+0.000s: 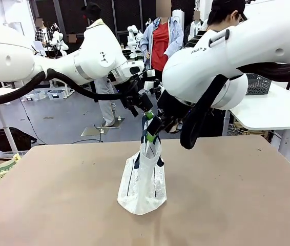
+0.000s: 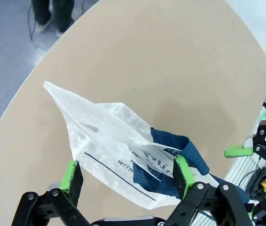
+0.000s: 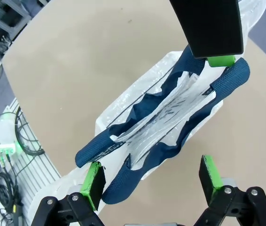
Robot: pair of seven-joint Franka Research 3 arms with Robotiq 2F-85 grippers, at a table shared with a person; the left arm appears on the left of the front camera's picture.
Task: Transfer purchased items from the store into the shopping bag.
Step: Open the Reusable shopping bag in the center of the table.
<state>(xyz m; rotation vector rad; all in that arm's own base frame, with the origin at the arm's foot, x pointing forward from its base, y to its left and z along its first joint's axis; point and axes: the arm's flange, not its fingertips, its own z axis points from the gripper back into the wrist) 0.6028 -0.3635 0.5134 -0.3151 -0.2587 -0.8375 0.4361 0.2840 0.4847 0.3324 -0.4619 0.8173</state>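
Tan table (image 1: 58, 195) below, left hand (image 2: 127, 174) and right hand (image 3: 152, 178) tilt down, open, at the shopping bag (image 1: 142, 184).

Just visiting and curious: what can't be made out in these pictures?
- Front view: what is inside the shopping bag; its crumpled, cloudy plastic hides it.
- Front view: the basket on the far table; the right arm partly covers it.
- Left wrist view: the bag's lettering; folds and the blue strap cut it off.
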